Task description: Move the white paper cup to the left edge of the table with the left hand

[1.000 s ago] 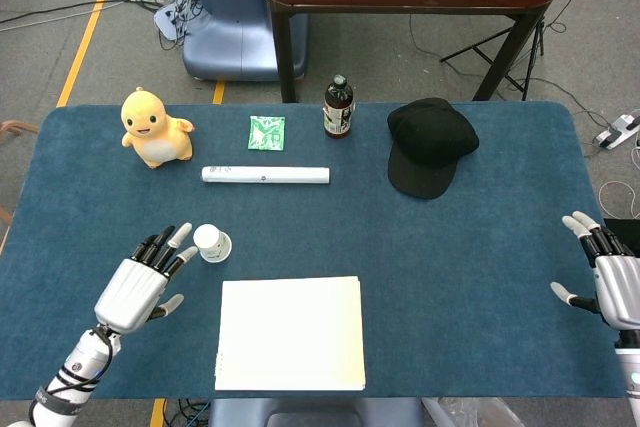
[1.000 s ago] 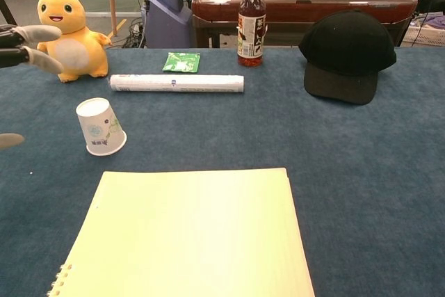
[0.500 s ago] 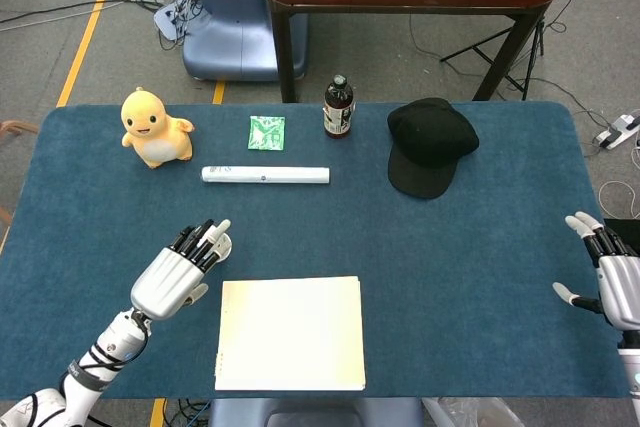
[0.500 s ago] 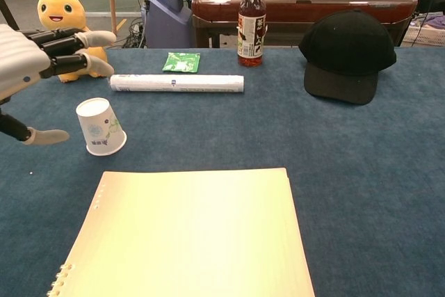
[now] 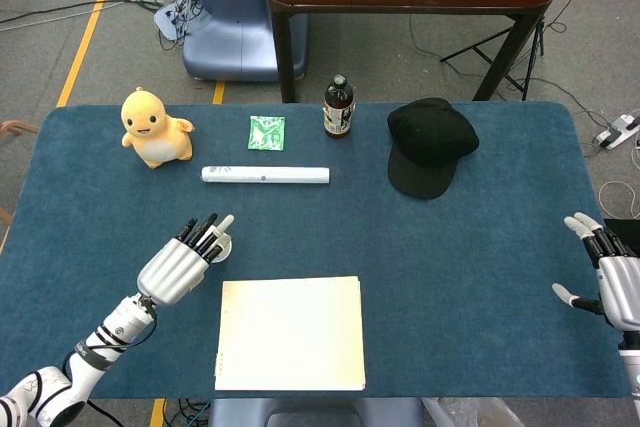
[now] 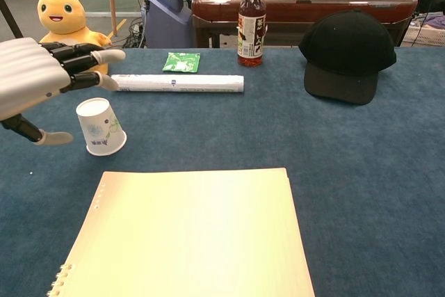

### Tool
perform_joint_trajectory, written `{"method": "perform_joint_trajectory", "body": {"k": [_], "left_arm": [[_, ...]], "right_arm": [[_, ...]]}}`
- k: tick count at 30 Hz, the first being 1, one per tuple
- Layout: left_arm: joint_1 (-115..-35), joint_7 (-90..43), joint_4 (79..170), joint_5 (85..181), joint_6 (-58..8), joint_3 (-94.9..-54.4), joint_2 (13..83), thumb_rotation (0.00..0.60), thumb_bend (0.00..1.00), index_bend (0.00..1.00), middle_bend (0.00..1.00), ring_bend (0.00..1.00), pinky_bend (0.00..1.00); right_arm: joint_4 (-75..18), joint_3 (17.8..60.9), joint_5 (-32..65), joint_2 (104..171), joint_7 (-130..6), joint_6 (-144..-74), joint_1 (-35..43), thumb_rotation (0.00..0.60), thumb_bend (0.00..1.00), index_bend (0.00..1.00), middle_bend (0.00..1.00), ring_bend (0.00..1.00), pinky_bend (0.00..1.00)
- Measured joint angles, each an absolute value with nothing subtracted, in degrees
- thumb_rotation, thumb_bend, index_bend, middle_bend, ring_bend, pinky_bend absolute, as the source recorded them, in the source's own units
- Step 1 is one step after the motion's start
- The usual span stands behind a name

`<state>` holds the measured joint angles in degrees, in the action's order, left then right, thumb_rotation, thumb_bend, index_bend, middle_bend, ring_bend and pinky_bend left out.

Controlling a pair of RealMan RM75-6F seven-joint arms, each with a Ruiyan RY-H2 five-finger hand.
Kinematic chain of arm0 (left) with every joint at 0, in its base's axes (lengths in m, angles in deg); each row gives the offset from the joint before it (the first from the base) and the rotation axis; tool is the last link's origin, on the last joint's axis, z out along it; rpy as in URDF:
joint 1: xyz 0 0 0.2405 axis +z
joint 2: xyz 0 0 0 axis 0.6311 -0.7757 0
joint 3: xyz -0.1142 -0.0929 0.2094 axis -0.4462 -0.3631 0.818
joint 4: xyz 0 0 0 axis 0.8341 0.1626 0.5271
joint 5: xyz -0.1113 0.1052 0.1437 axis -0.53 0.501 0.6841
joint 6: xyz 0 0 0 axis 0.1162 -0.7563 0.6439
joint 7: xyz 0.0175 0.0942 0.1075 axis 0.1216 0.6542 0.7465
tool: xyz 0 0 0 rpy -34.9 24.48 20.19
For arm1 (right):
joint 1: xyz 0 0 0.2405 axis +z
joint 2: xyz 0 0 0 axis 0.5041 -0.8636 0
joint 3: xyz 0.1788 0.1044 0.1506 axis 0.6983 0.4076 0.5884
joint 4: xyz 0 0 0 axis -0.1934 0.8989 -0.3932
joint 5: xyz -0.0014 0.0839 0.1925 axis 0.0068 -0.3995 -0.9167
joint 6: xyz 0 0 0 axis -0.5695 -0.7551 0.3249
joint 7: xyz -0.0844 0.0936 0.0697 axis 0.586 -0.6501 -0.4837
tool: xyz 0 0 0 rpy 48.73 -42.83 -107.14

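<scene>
The left robot hand [image 6: 35, 78] hovers over the white paper cup [image 6: 99, 126], fingers spread, holding nothing. The right robot hand [image 5: 612, 272] hovers open above the tabletop [image 5: 480, 247] edge.

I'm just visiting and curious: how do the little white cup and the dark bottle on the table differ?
The white paper cup stands upside down, rim on the cloth; the bottle stands upright with its cap on. The cup is short and pale; the bottle is taller, dark, with a label. The cup sits near the front by the left hand, which does not hold it; the bottle is at the far edge. Both rest on the blue table.
</scene>
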<state>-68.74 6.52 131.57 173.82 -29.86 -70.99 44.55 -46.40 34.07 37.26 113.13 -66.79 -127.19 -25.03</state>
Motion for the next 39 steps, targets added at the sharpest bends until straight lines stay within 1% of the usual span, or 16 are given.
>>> {"method": "perform_joint_trajectory", "body": {"k": [7,12,19,31,39], "left_arm": [[-70.5,4.1,125.7,175.3,-31.0,-70.4,46.4,0.6,0.15,0.22,0.0,0.0,0.21],[-71.5,2.9,121.2,177.6,-33.5,-69.5,48.2,0.6,0.15,0.22,0.0,0.0,0.21],[-73.6,3.8,116.0,180.2,-34.8,-68.2,50.4,0.6,0.15,0.22,0.0,0.0,0.15],[-76.2,5.5,114.7,179.0,-32.2,-67.8,51.7,0.6,0.15,0.23,0.0,0.0,0.12],[-76.8,7.4,113.3,177.5,-30.9,-67.6,52.8,0.6,0.15,0.23,0.0,0.0,0.06]], "right_arm": [[-46.5,33.8,37.7,113.0,-67.2,-126.9,-24.9,0.6,0.0,0.15,0.13,0.14,0.37],[-46.5,33.7,37.8,112.9,-67.4,-126.6,-24.9,0.6,0.0,0.15,0.13,0.14,0.37],[-46.6,33.6,37.9,112.8,-67.6,-126.6,-24.9,0.6,0.0,0.15,0.13,0.14,0.37],[-46.6,33.4,38.0,112.6,-68.0,-126.3,-24.8,0.6,0.0,0.15,0.13,0.14,0.37],[-46.7,33.3,38.2,112.4,-68.2,-126.2,-24.8,0.6,0.0,0.15,0.13,0.14,0.37]]}}
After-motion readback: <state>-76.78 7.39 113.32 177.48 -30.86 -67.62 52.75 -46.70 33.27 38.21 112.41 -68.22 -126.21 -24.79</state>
